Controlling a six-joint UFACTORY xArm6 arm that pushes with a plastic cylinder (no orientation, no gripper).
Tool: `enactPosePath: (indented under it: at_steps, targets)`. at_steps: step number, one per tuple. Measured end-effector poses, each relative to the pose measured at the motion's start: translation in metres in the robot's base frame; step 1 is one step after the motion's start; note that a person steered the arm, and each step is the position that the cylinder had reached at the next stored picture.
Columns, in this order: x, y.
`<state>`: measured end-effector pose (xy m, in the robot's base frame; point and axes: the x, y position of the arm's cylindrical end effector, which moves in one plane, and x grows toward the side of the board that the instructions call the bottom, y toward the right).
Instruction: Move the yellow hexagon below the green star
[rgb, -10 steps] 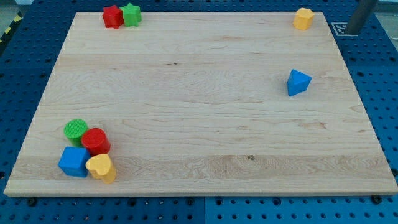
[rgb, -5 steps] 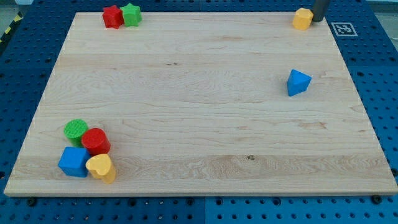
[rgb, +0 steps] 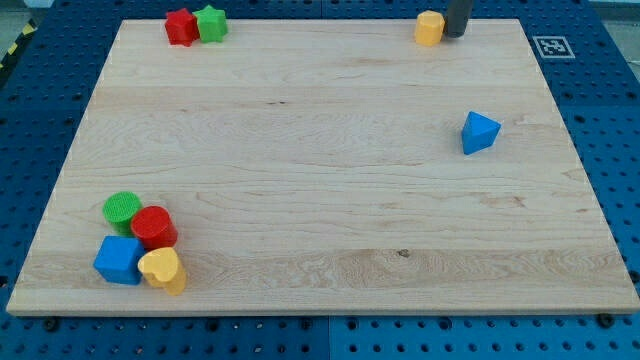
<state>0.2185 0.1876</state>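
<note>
**Yellow hexagon at the board's top edge, tip just beside it**

At the view's bottom left, four blocks crowd together on the wooden board (rgb: 320, 200). A green cylinder (rgb: 122, 208) sits uppermost, and a red cylinder (rgb: 154, 226) touches it on its lower right. Below these a blue cube (rgb: 118, 259) lies against a yellow heart-shaped block (rgb: 163, 270), which is the one nearest the board's bottom edge.

At the top left, close to the board's top edge, a red star-like block (rgb: 181, 26) and the green star (rgb: 211, 22) stand side by side and touch, the red one on the view's left.

Further right along the same top edge is the yellow hexagon (rgb: 430, 27). It is well apart from the green star, level with it across the board rather than below it. Directly on the hexagon's right side stands the dark rod, cut off by the view's top, with my tip (rgb: 455, 35) down at the board surface. The tip appears to touch the hexagon's right face, though the contact itself cannot be made out for certain. The rod carries no jaws or fingers, so there is nothing to open or close.

A blue triangular block (rgb: 480, 132) lies alone on the right half of the board, well below the hexagon and the tip. Off the board's top right corner, a small black-and-white marker tag (rgb: 553, 45) lies on the blue perforated table (rgb: 620, 120).
</note>
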Motion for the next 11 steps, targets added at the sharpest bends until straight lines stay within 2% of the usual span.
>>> enactPosePath:
  at_steps: [3, 4, 7, 11]
  targets:
    - [-0.006, -0.038]
    - [-0.022, -0.058]
    - [-0.019, -0.111]
    - [0.042, -0.121]
